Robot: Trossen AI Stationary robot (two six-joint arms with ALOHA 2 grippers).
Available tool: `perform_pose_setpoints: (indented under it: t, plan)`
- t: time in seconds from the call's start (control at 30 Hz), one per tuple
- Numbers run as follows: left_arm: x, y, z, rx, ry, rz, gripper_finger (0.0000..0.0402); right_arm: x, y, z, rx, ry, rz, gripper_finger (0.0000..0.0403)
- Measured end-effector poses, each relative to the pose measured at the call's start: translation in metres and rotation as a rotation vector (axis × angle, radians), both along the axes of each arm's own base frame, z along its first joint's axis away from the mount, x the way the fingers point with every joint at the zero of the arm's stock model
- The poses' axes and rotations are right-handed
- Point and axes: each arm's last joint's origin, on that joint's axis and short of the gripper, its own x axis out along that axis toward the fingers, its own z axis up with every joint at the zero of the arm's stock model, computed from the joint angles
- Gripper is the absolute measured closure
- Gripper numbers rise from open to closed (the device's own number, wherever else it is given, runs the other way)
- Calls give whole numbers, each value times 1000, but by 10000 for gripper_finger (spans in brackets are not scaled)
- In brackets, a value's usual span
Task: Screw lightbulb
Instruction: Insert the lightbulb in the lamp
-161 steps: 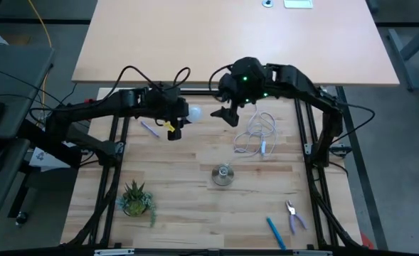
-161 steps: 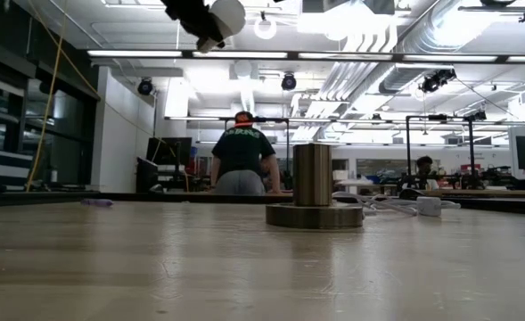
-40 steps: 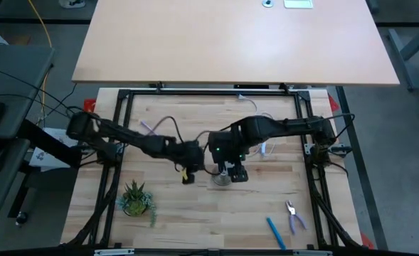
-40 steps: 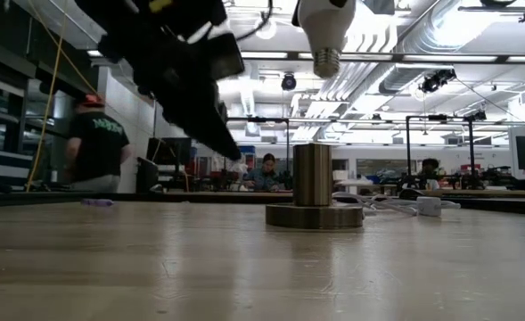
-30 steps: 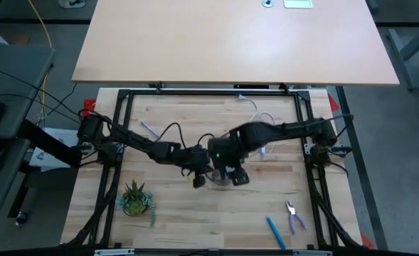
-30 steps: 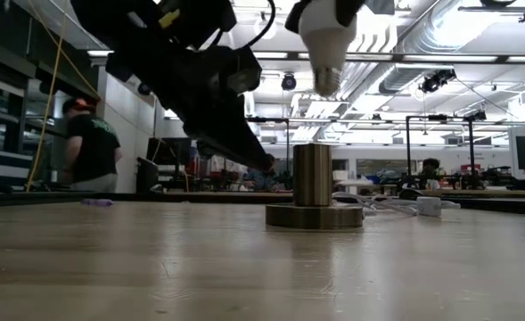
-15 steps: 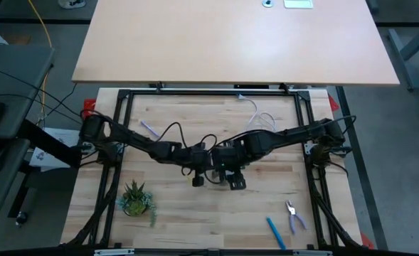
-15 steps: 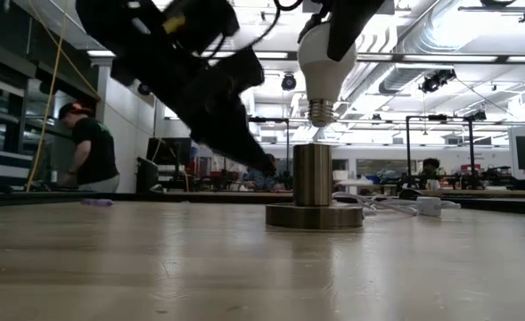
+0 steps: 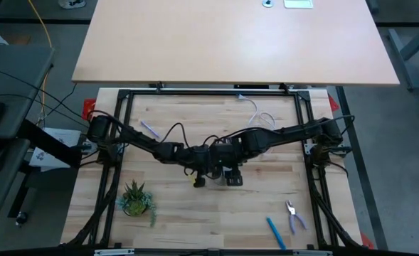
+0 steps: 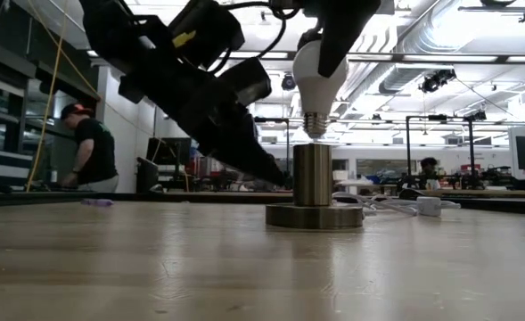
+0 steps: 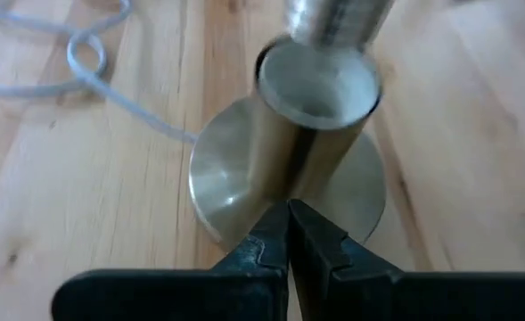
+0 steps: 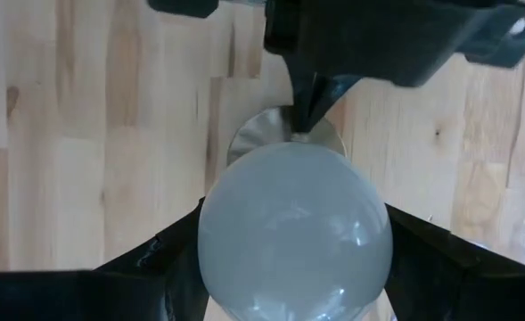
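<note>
Now: the lightbulb [image 10: 320, 76] is held upright, base at the socket [image 10: 313, 187] mouth.
Right gripper [image 12: 295, 245]: pinched around the bulb.
Left gripper [image 11: 288, 234]: fingertips pressed together against the socket.
Advice: axis kept vertical, threads started gently.

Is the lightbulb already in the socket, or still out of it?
Just entering: the lightbulb, held upright by the right gripper, has its screw base at the socket mouth, threads still exposed.

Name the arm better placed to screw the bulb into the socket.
Right: the right gripper holds the white pear-shaped lightbulb just above the grey metal socket. The left gripper, shut, braces the socket.
</note>
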Motion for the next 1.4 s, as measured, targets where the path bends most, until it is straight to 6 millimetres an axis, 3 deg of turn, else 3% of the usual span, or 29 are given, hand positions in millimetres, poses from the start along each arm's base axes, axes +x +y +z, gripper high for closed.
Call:
perform_pose_setpoints:
  t: [0.33, 0.77, 1.0, 1.2, 1.4]
  plan:
    - [5, 2, -19, 16, 9, -7, 401, 7, 1, -14, 10, 30, 26, 151]
    - [5, -1, -21, -7, 15, 7, 401, 7, 1, -20, -62, 59, 149, 151]
    - [5, -1, -21, -14, 18, 14, 401, 7, 8, -22, -63, 40, 301, 151]
    - [5, -1, -21, -16, 20, 19, 401, 1, 10, -37, -56, 67, 321, 151]
    - [5, -1, -22, -15, 20, 21, 401, 5, 11, -37, -54, 37, 330, 151]
